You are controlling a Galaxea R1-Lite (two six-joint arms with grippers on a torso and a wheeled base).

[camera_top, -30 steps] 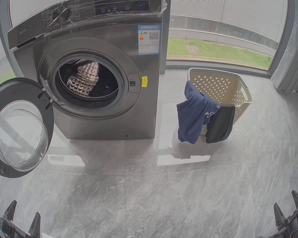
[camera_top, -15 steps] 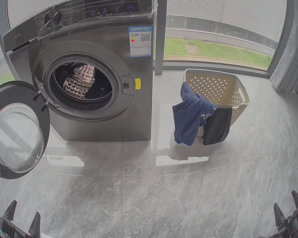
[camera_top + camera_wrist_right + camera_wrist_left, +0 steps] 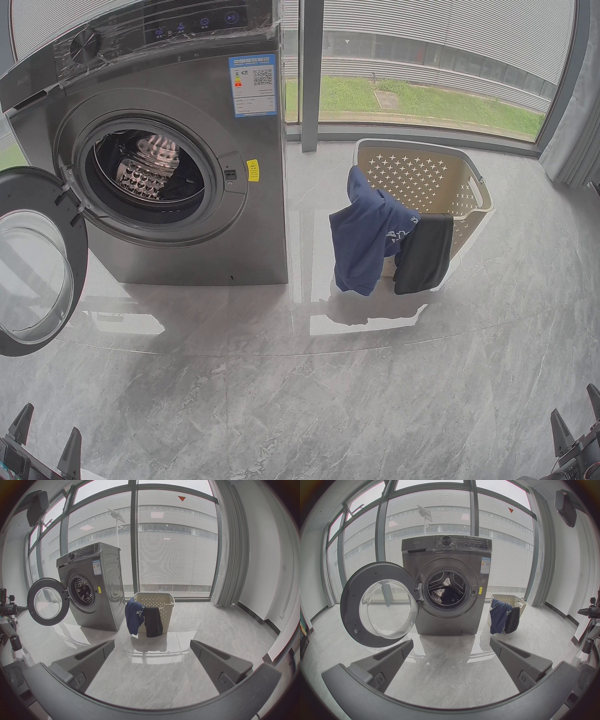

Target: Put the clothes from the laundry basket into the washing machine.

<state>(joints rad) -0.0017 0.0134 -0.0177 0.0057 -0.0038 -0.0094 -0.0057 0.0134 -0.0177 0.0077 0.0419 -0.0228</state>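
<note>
You see a blue garment (image 3: 364, 240) and a black garment (image 3: 425, 253) draped over the beige laundry basket (image 3: 431, 169) rim, beside the open-doored washing machine (image 3: 187, 237).

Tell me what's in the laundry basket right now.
The laundry basket shows bare star-punched inner walls. A blue garment and a black garment hang over its near rim. Its floor is covered by them, so more clothes inside cannot be ruled out.
</note>
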